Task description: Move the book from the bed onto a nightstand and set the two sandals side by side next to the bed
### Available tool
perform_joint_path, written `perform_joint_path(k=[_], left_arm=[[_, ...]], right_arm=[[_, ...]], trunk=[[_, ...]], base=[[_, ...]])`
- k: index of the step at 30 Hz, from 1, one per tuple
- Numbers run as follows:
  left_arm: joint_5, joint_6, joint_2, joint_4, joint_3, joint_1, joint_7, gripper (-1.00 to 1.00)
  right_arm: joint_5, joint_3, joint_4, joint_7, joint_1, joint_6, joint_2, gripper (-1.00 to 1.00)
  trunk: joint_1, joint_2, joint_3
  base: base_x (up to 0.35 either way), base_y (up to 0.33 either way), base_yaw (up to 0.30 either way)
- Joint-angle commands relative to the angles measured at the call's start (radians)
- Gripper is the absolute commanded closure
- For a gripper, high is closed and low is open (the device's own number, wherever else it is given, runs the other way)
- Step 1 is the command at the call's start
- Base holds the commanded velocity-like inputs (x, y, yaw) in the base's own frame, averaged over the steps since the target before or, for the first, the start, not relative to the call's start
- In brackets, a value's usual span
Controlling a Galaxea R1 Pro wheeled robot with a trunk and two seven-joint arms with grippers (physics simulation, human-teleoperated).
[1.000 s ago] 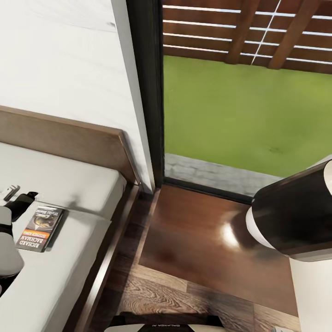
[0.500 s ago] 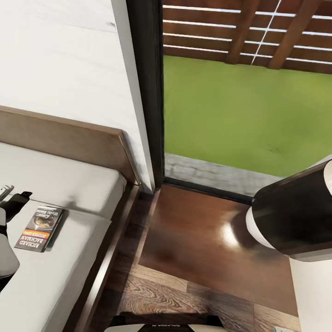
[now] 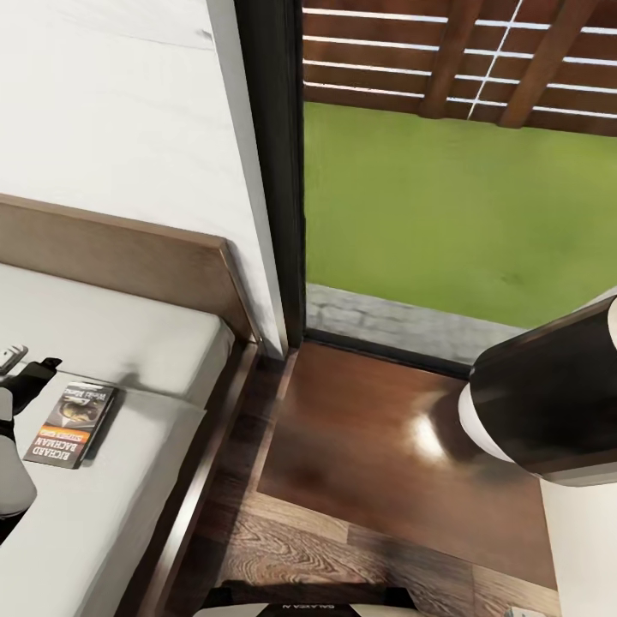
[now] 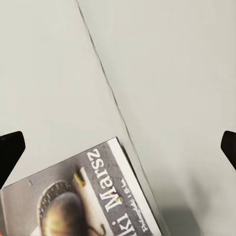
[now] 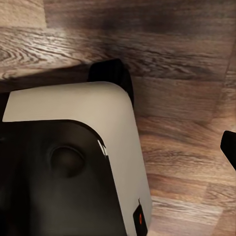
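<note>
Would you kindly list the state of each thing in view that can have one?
book: closed, lying flat on the mattress, cover up, not gripped.
left gripper: jaws open, over the mattress at the book's end.
bed: bare pale mattress, nothing on it but the book.
nightstand: glossy top, nothing set on it.
window: glass reaching the floor; whether it opens cannot be told.

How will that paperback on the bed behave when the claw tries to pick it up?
The book looks thin, so probably light and a bit bendy. It lies flat on the bed, so its edges may be hard to get under. The open left claw might push it along the smooth mattress instead.
</note>
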Motion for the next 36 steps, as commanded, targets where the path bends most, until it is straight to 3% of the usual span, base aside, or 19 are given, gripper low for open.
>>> perform_joint_path(k=[1, 8, 22, 28, 36], left_arm=[[-0.002, 0.006, -0.001, -0.001, 0.006, -0.001, -0.006, -1.00], [-0.002, 0.006, -0.001, -0.002, 0.006, 0.000, -0.006, -1.00], [-0.002, 0.006, -0.001, -0.005, 0.006, 0.000, -0.006, -1.00], [-0.002, 0.006, -0.001, -0.005, 0.006, 0.000, -0.006, -1.00], [-0.002, 0.006, -0.001, -0.005, 0.005, 0.000, -0.006, -1.00]], right_arm=[[-0.007, -0.002, 0.001, 0.005, -0.001, -0.001, 0.000, -1.00], [-0.007, -0.002, 0.001, 0.005, -0.001, -0.001, 0.000, -1.00], [-0.007, -0.002, 0.001, 0.005, -0.001, -0.001, 0.000, -1.00], [-0.007, -0.002, 0.001, 0.005, -0.001, -0.001, 0.000, -1.00], [-0.007, -0.002, 0.001, 0.005, -0.001, -0.001, 0.000, -1.00]], trunk=[[0.004, -0.008, -0.004], [0.031, -0.057, -0.026], [0.031, -0.057, -0.026], [0.054, -0.099, -0.044], [0.054, -0.099, -0.044]], base=[[0.000, 0.000, 0.000], [0.000, 0.000, 0.000], [0.000, 0.000, 0.000], [0.000, 0.000, 0.000], [0.000, 0.000, 0.000]])
